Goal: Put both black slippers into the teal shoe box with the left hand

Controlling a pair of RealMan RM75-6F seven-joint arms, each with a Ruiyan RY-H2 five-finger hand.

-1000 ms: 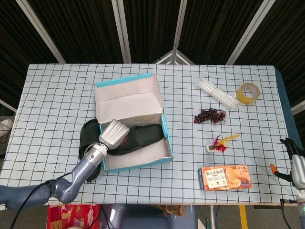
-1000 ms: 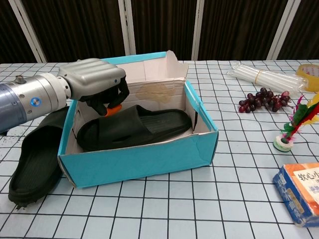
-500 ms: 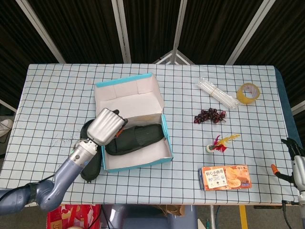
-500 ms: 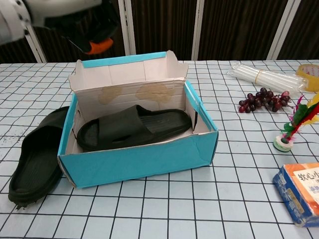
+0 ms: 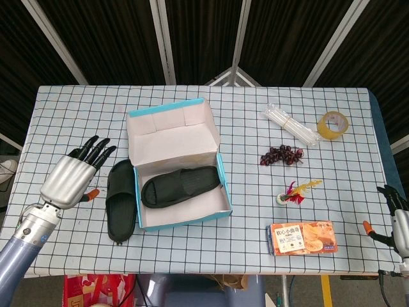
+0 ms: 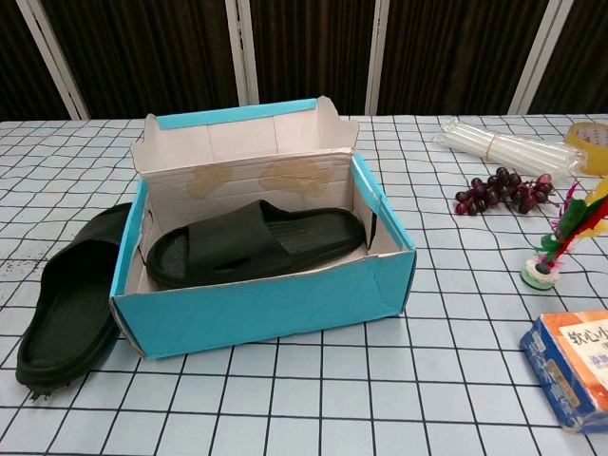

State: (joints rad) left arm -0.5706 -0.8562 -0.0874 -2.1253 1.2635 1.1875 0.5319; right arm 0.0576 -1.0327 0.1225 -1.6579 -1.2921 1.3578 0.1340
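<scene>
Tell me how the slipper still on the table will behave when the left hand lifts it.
The slipper looks like moulded foam, so probably light and a bit bendy; gripped at one end, the other may droop. Its matte, ribbed surface should not slip much. Lying flat beside the teal box, it will not roll. The left hand hangs apart, fingers spread.

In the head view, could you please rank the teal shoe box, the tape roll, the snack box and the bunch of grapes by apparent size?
Largest to smallest:
1. teal shoe box
2. snack box
3. bunch of grapes and tape roll: these look much alike, so I would not rank them.
</scene>
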